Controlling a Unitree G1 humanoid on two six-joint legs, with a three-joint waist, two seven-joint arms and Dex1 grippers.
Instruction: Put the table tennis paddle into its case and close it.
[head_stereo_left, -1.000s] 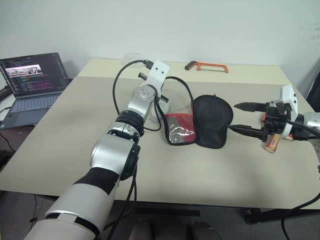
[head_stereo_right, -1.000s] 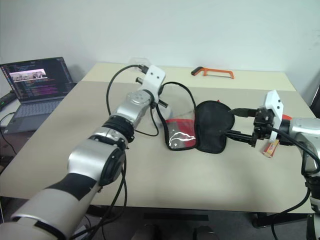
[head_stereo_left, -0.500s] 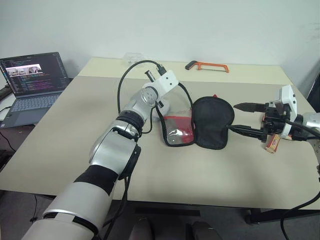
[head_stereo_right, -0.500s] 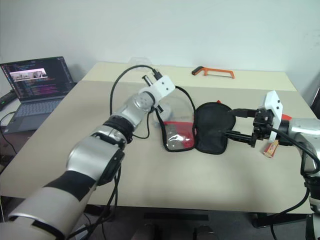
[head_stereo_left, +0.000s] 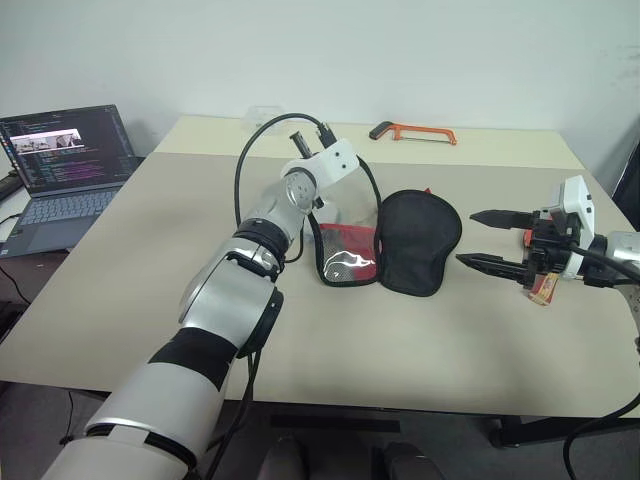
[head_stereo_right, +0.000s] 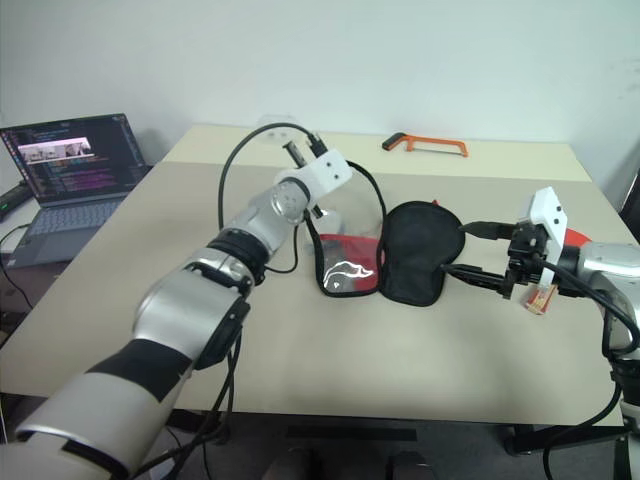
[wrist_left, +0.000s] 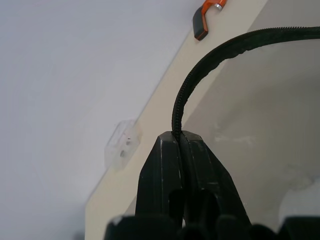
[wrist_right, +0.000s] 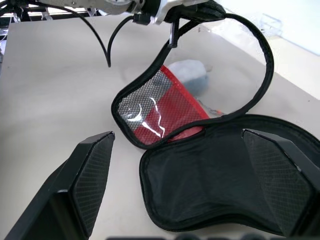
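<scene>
Pinching the case's (head_stereo_left: 385, 245) zipper edging (wrist_left: 200, 65) in my left gripper (wrist_left: 181, 137), clamped; right gripper (head_stereo_left: 478, 239) spread wide, empty. Pouch judged soft, light, floppy: hold the stiffer edging.

Even, soft indoor light from overhead; shadows on the table (head_stereo_left: 480, 340) are faint. A white glare streak sits on the case (head_stereo_left: 345, 262) where its clear pocket faces up. Head views are sharp. In the left wrist view, the near fingers (wrist_left: 192, 175) are blurred.
</scene>
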